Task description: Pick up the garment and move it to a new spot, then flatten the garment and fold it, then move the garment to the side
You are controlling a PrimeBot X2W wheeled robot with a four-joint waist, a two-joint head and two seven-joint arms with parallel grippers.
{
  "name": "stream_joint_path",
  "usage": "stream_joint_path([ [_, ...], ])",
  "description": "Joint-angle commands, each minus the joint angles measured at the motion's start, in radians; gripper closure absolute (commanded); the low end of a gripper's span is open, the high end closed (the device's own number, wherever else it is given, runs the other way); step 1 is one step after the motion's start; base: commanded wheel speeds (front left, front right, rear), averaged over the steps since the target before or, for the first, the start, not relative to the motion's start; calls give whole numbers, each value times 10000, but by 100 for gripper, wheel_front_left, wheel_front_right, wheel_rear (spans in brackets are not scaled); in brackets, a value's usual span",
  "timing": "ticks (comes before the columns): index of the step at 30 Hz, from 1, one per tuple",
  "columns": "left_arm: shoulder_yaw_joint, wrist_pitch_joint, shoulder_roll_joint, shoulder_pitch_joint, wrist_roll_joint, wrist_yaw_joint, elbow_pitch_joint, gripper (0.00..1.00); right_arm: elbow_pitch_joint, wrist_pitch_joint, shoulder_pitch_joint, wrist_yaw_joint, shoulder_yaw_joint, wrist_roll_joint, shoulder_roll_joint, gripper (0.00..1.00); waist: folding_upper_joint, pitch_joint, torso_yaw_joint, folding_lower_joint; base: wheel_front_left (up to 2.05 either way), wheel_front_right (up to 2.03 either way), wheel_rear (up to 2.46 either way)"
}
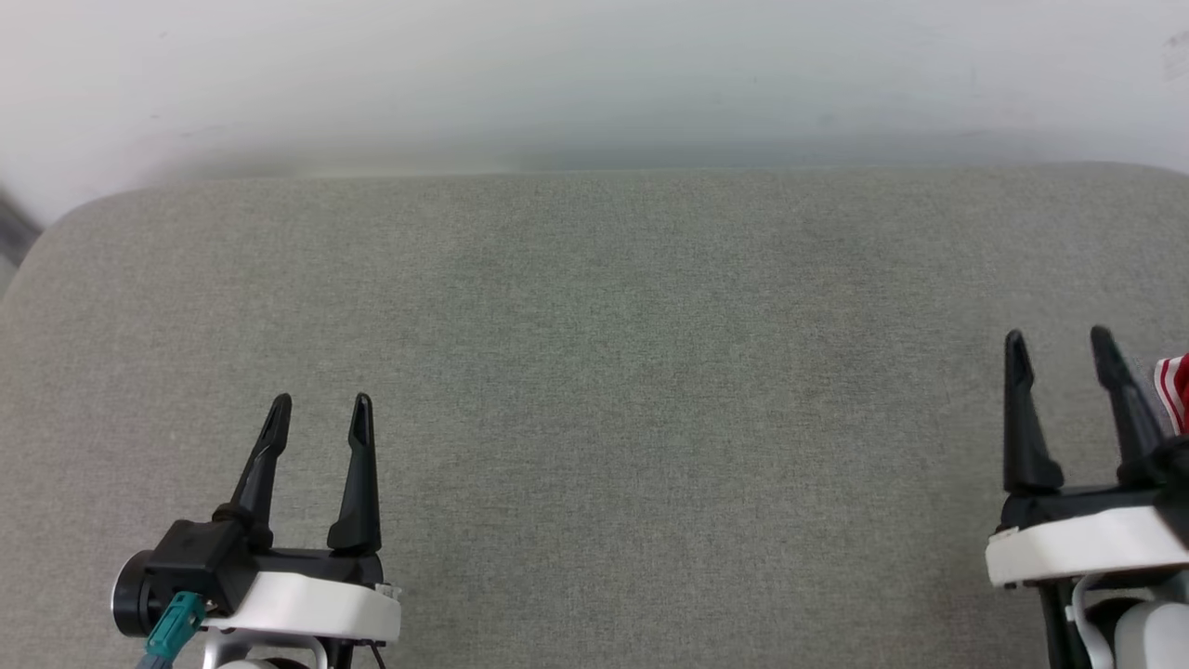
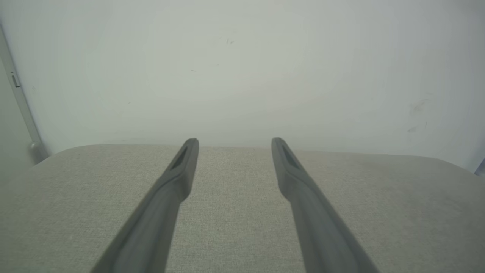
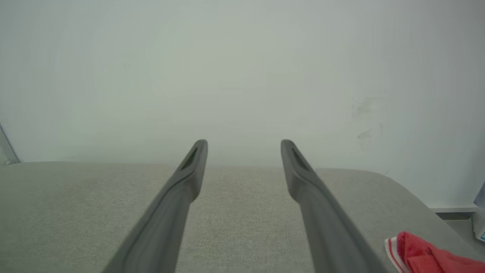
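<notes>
Left fingers (image 1: pixel 359 465): mine, spread apart, holding nothing, over the grey fabric tabletop (image 1: pixel 594 372).
Right fingers (image 1: pixel 1022 418): mine, spread apart too, holding nothing.
Garment (image 1: pixel 1175 386): red with striped trim, on the tabletop just right of my right fingers.
Behind: pale scuffed wall (image 1: pixel 594 74).

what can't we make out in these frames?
- Head view: garment cut by the right edge and partly behind the right gripper. Just a striped corner shows, so fold state and lettering are unknown.
- Right wrist view: garment cut by the bottom-right corner.
- Right wrist view: pale item cut by the right edge, unidentifiable.
</notes>
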Motion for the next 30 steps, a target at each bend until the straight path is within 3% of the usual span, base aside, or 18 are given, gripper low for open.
stream_joint_path([
  [1,21,-20,-11,85,12,-14,20,0,157,-126,147,-7,46,85,57,0,-1,-30,-4,2,0,0,0],
  [10,-96,-20,-26,158,96,-15,95,0,1144,-676,167,-7,244,331,80,0,-1,-179,-39,2,0,0,0],
  [30,137,-20,-33,182,-76,-15,181,0,1331,-898,186,-7,513,393,82,0,-1,-230,-91,2,0,0,0],
])
